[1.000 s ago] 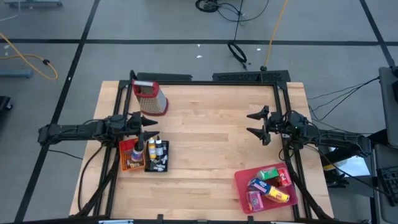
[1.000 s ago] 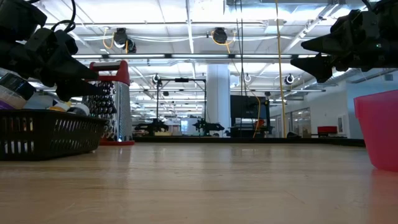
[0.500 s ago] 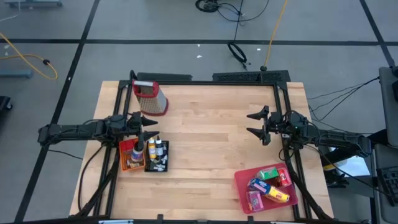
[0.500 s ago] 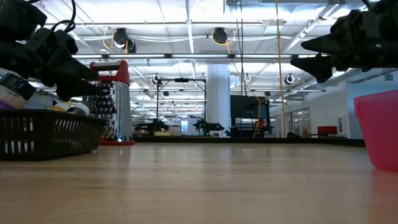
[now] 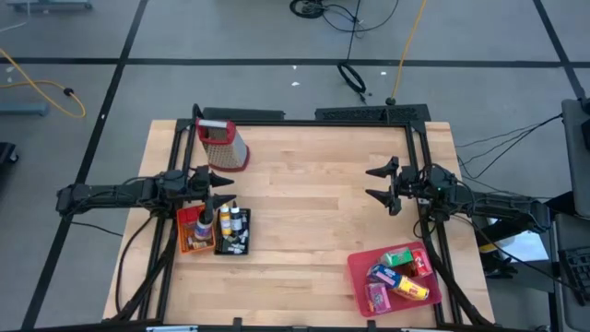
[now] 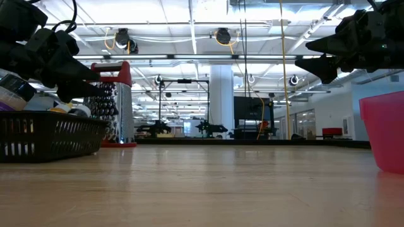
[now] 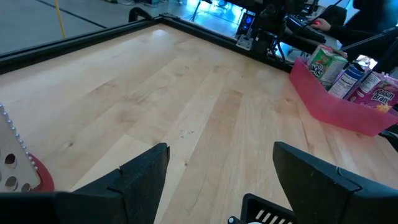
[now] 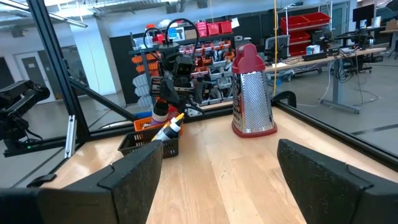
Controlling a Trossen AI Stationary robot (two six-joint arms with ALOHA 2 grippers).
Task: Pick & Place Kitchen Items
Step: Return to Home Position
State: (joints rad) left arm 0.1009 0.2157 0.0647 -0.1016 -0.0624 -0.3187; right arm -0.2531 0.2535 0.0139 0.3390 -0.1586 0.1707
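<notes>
in the right-hand corner of the pale wooden worktop [image 5: 304, 212] farthest from the grater sits a pink plastic tray [image 5: 359, 269]. it holds a green-yellow carton [image 5: 398, 257], a blue carton [image 5: 383, 274], a pink carton [image 5: 377, 296], a red carton [image 5: 422, 264] and a yellow-orange packet [image 5: 412, 290]. on the left side, a small orange bin [image 5: 184, 218] with a dark bottle [image 5: 205, 219] in it touches a black mesh bin [image 5: 247, 242] packed with little bottles [image 5: 232, 221]. the left claw [image 5: 224, 179] hovers just beside those bins, raised, spread wide and holding nothing. the right claw [image 5: 371, 183] hangs near the right edge, likewise wide and empty. the red-topped metal grater [image 5: 221, 145] stands upright in the far left corner.
</notes>
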